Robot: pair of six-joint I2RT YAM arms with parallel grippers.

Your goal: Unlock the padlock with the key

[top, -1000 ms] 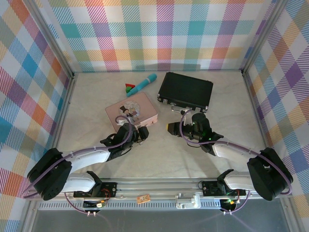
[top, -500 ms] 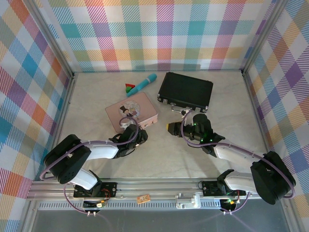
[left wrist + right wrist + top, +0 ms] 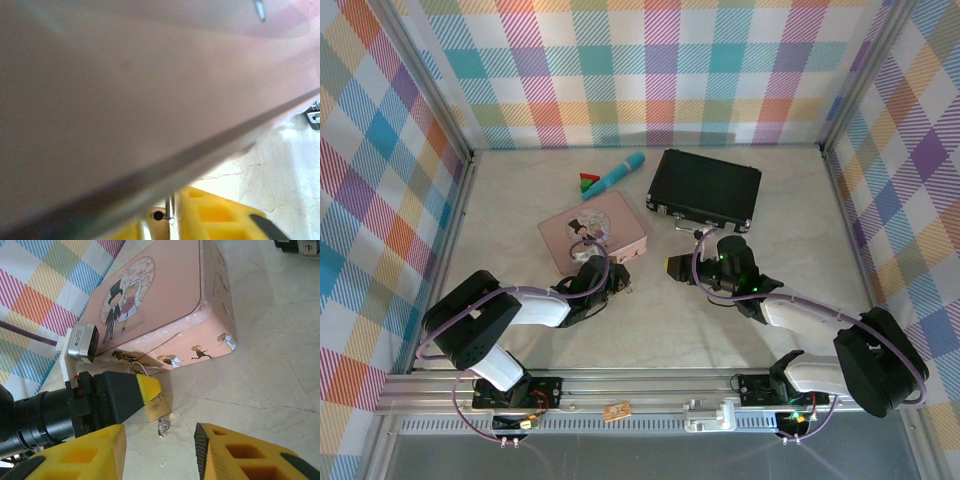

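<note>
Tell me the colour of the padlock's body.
Brass-gold; the padlock shows best in the right wrist view.

One pink tin, one black case, one teal pen, one padlock (hanging at the tin's corner), perhaps one key beneath it, hard to make out, and one orange tag.

Pink tin just behind padlock

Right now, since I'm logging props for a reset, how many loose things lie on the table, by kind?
pink tin: 1
black case: 1
teal tube: 1
red-green block: 1
padlock: 1
key: 1, in the padlock
Total: 6
</note>
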